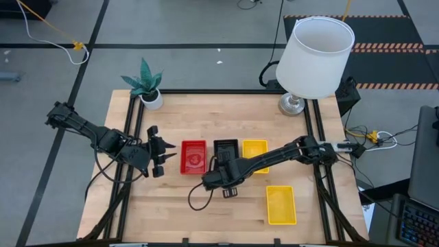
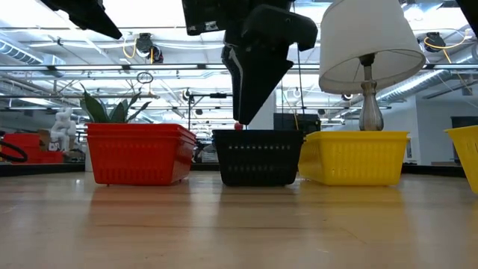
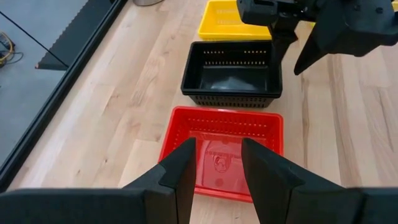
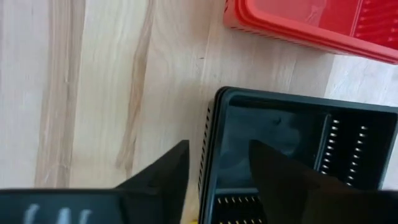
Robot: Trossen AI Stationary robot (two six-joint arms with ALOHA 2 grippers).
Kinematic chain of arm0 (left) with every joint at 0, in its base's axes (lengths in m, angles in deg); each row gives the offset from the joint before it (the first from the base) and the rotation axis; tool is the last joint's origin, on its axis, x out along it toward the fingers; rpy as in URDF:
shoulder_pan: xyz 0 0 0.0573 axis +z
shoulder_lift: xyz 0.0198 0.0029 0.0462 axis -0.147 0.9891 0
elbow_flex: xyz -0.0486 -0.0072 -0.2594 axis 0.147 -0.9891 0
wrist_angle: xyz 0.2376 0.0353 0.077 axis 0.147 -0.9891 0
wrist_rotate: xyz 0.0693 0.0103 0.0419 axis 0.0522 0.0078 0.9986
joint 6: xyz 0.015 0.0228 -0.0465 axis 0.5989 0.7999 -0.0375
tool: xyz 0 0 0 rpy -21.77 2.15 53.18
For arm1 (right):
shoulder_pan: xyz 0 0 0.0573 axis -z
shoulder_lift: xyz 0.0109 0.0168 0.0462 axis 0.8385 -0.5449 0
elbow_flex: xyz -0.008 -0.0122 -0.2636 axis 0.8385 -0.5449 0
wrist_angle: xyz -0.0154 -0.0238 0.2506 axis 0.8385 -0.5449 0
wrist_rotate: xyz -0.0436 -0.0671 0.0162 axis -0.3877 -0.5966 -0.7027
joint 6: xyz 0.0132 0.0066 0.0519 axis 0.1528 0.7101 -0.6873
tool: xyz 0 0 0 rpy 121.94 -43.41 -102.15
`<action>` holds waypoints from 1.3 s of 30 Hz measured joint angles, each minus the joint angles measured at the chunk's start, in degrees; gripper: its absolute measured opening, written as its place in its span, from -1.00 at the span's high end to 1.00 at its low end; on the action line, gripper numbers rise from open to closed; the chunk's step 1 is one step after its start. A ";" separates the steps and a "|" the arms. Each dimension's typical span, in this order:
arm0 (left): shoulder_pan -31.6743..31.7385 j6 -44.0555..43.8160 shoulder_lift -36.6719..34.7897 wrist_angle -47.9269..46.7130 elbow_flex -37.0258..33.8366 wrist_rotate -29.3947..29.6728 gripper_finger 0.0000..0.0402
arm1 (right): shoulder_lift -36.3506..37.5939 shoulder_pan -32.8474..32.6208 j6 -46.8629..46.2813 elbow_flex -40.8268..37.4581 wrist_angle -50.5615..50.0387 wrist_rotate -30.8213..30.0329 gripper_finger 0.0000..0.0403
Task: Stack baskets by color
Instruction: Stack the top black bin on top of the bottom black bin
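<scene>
- Right tool [image 4: 217,165]: fingers parted, straddling the near wall of the black basket stack [image 1: 226,152], one finger outside and one inside. Rim sits in the gap; can't tell if the fingers touch it, so no firm grip shown.
- Right arm: reaches from the right edge of the surface [image 1: 206,213] diagonally across toward the middle, tool [image 1: 221,180] pointing down at the front end of the black stack. In the low view it hangs straight above the black stack [image 2: 258,157].
- Left tool [image 3: 216,163]: fingers partly open, holding nothing, hovering just left of the red basket stack [image 3: 222,152] without touching.
- Left arm: comes in from the left edge, held high, tool [image 1: 159,152] tilted downward just left of the red stack [image 1: 193,156].
- Baskets: red, black and yellow stack [image 1: 254,155] sit in a row mid-surface, side by side, close but apart, all upright.
- Black stack shows more than one nested rim in the left wrist view [image 3: 231,73].
- One lone yellow basket [image 1: 281,204] lies apart, near the front right of the surface, upright and empty.
- Also there: lamp [image 1: 312,58] at the back right, small potted plant [image 1: 146,84] at the back left.
</scene>
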 joint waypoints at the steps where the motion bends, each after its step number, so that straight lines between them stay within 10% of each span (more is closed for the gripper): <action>1: -0.01 0.00 0.00 0.00 0.00 -0.02 0.35 | 0.00 0.00 0.07 0.00 0.00 -0.02 0.16; 12: 0.00 -0.07 0.00 -0.01 0.00 -0.19 0.35 | 0.09 2.76 0.89 -5.87 4.62 2.68 0.07; 28: 0.05 0.00 0.00 -0.01 0.00 -0.17 0.35 | 0.09 3.39 1.52 -7.28 12.58 3.02 0.94; 39: 0.04 0.04 0.00 -0.01 0.00 -0.17 0.35 | 0.09 3.00 -4.22 -7.28 13.16 4.47 0.81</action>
